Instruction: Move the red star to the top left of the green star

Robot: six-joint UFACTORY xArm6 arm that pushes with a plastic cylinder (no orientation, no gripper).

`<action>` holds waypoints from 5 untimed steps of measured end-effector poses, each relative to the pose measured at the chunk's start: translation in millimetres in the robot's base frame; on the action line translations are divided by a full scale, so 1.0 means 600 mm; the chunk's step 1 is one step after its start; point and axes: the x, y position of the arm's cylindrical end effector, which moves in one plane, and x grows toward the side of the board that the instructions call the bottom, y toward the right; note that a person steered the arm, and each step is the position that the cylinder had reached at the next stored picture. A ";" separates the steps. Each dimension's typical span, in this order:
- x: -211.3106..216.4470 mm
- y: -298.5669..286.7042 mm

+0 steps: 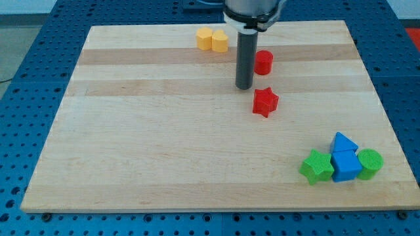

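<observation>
The red star [265, 102] lies on the wooden board, right of centre. The green star [317, 166] lies near the view's bottom right, well below and right of the red star. My tip [244, 87] rests on the board just up and left of the red star, a small gap apart. A red cylinder [264, 62] stands right beside the rod, above the red star.
A blue triangle [344, 142], a blue cube [346, 165] and a green cylinder [369, 162] cluster right of the green star. Two yellow blocks [212, 40] sit at the view's top centre. The board's right edge [387, 124] is close to the cluster.
</observation>
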 end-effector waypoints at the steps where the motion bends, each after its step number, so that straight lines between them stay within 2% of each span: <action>1: 0.003 0.031; 3: 0.061 0.030; 5: 0.159 0.070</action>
